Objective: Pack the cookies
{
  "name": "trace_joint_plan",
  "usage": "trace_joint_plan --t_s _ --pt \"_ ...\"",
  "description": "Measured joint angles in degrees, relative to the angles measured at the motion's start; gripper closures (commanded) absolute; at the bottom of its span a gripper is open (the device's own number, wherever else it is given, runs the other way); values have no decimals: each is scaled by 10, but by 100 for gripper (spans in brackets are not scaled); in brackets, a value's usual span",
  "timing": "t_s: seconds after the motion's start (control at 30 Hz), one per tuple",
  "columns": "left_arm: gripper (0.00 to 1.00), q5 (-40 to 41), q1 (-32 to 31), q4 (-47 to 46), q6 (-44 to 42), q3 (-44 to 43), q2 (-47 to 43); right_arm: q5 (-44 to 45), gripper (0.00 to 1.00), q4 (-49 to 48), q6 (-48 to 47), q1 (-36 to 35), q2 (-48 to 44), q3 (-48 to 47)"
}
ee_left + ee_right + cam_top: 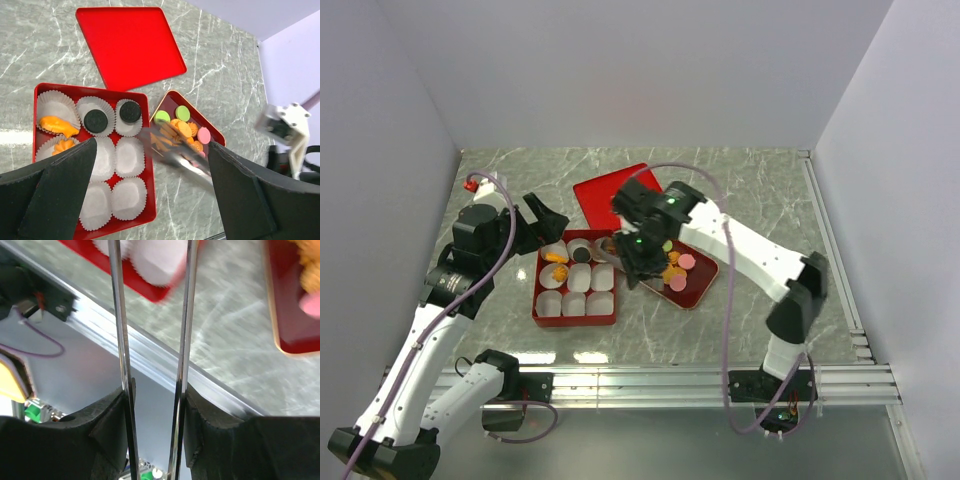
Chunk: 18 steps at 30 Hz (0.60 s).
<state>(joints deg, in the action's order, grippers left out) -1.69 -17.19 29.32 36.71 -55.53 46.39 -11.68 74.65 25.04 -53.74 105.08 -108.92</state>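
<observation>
The cookies, orange, green and pink, lie piled in a small red tray. A red box holds white paper cups. Two cups hold black cookies and two hold orange cookies. My right gripper is shut on metal tongs; the tongs' two arms sit between its fingers. The blurred tong tips lie between tray and box; I cannot tell whether they hold anything. My left gripper is open and empty above the box.
A flat red lid lies on the marble table behind the box. The aluminium rail runs along the near table edge. White walls close the left, back and right sides.
</observation>
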Motion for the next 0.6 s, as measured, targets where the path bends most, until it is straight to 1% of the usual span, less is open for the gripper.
trace_joint_plan --t_s 0.13,0.27,0.43,0.6 --pt "1 -3 0 -5 2 0 1 12 53 -12 0 43 -81 113" --pt "1 -8 0 -14 4 0 5 23 52 -19 0 86 -119 194" --pt "1 -16 0 -21 5 0 6 28 49 -28 0 127 -138 250" --pt "0 -20 0 -21 5 0 6 29 49 -35 0 153 -146 269"
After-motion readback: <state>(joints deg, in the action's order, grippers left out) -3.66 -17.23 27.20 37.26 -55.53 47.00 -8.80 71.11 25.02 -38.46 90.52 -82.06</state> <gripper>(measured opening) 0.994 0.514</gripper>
